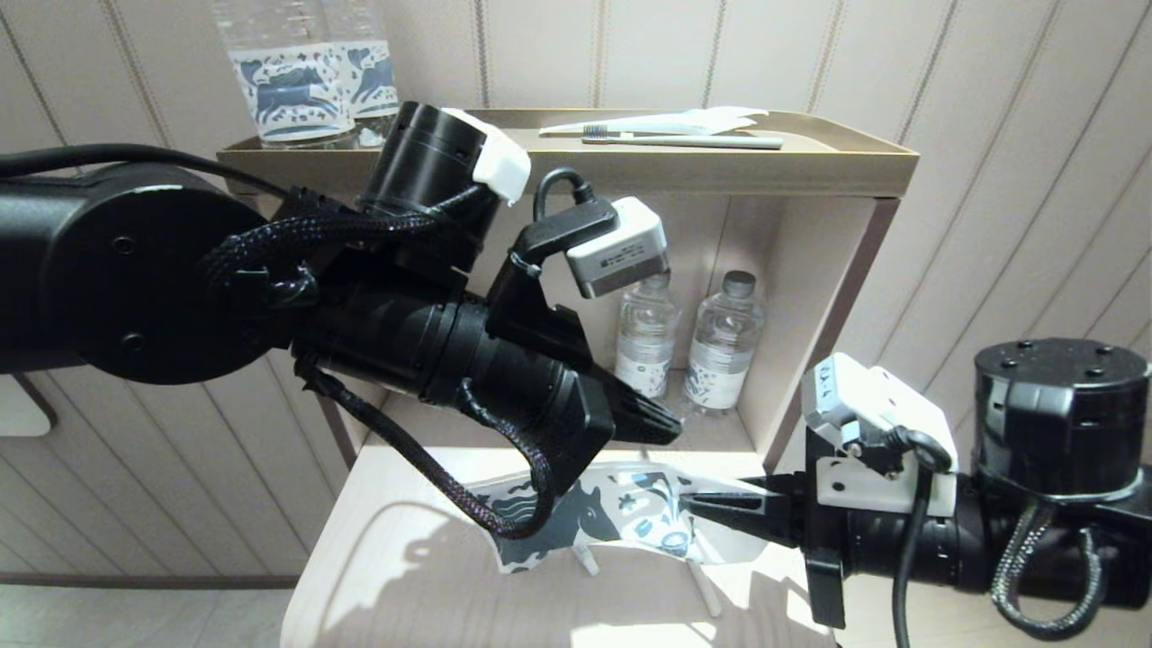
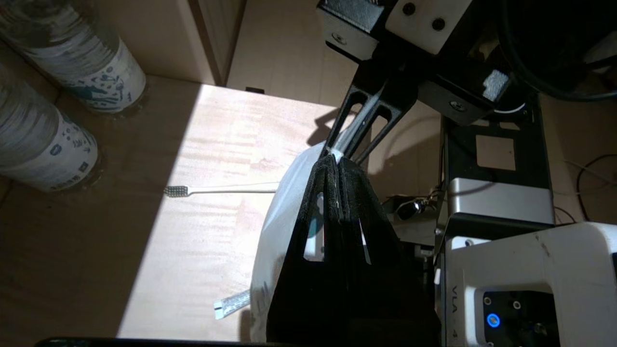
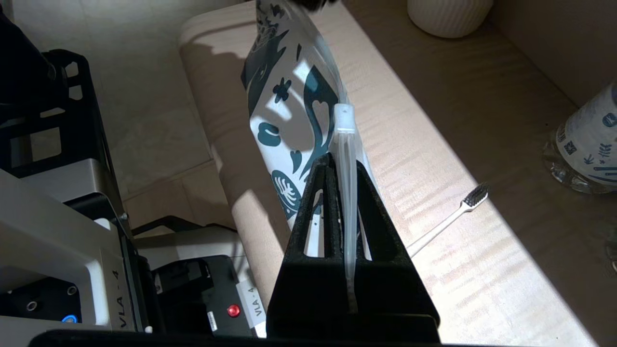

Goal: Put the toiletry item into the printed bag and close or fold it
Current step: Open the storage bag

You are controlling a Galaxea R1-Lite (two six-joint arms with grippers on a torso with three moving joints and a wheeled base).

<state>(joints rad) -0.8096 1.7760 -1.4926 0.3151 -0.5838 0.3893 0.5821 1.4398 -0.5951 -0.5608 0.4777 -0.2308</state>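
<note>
Whitish plastic with blue-grey print, the printed bag (image 1: 621, 517) hangs above the pale wooden shelf (image 1: 405, 576), held up by the right gripper alone. The left gripper (image 2: 334, 161) is pressed together on nothing, and in the head view the black left arm hides part of the bag. The right gripper (image 3: 343, 166) is clamped on one edge of the bag, where the clear zip strip with its small slider (image 3: 344, 120) passes between its fingers. I cannot make out if the mouth of the bag is open or if something is inside it. One white toothbrush (image 3: 453, 214) lies on the shelf under the bag, outside it; its handle is partly hidden behind the bag and the gripper. A small flat white strip (image 2: 232, 303) lies on the shelf too, but what it is I cannot tell. On the tray (image 1: 855, 153) on top of the cabinet lie a second toothbrush (image 1: 684, 139) and a white wrapper (image 1: 702, 117), beside two clear bottles (image 1: 306, 72) which are cut off at the top. In the open compartment below stand two small water bottles (image 1: 688, 342).
</note>
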